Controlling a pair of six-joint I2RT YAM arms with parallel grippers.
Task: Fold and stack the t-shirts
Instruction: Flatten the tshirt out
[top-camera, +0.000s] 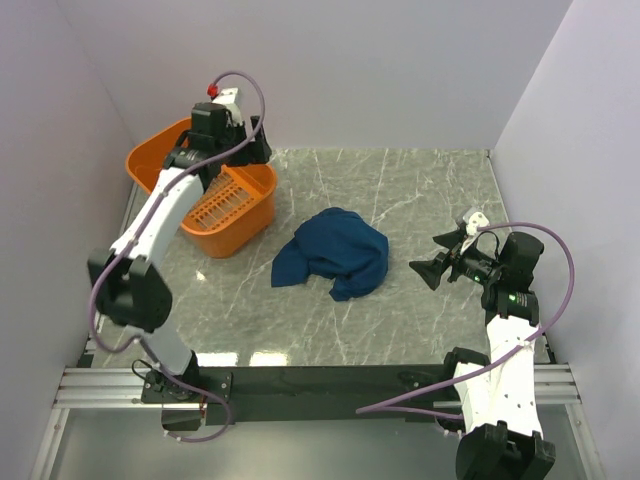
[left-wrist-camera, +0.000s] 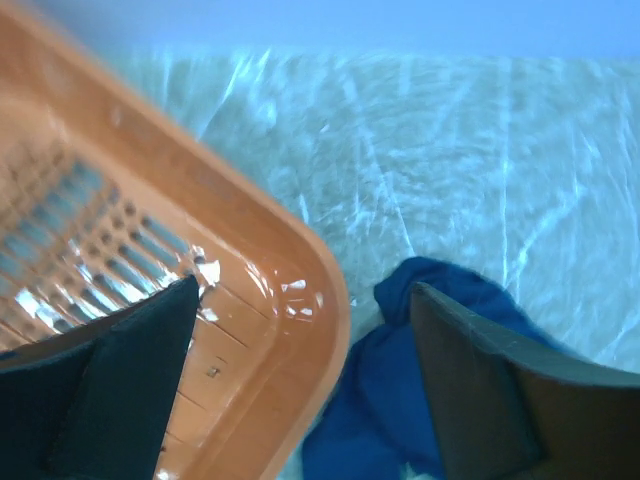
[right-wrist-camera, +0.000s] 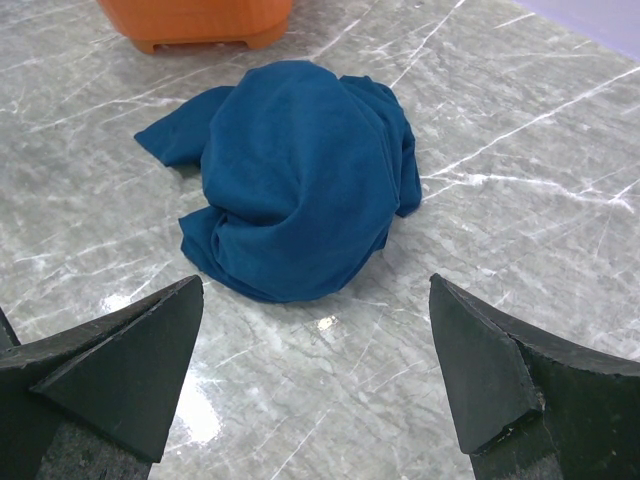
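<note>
Grey marbled stone covers the table (top-camera: 420, 190), boxed in by pale lilac walls, and on it we judge the job barely begun. We see a single dark blue t-shirt (top-camera: 335, 255), which lies near the middle of the table as a crumpled, rounded heap. One loose end trails toward the orange plastic basket (top-camera: 230, 238), close to it but not touching. Nothing of the t-shirt is spread flat, no fold has been made, and no chest print shows.

Left jaws hang spread wide over the far right corner of the basket with nothing between them; the wrist view shows the basket rim below and the blue heap beyond it. Right jaws hang well above the table to the right of the t-shirt, well apart from it, gaping wide and empty, aimed at the heap.

Everything remains, as we read it: taking hold of the cloth, laying it out flat, folding it, and setting it down as the start of a stack.
</note>
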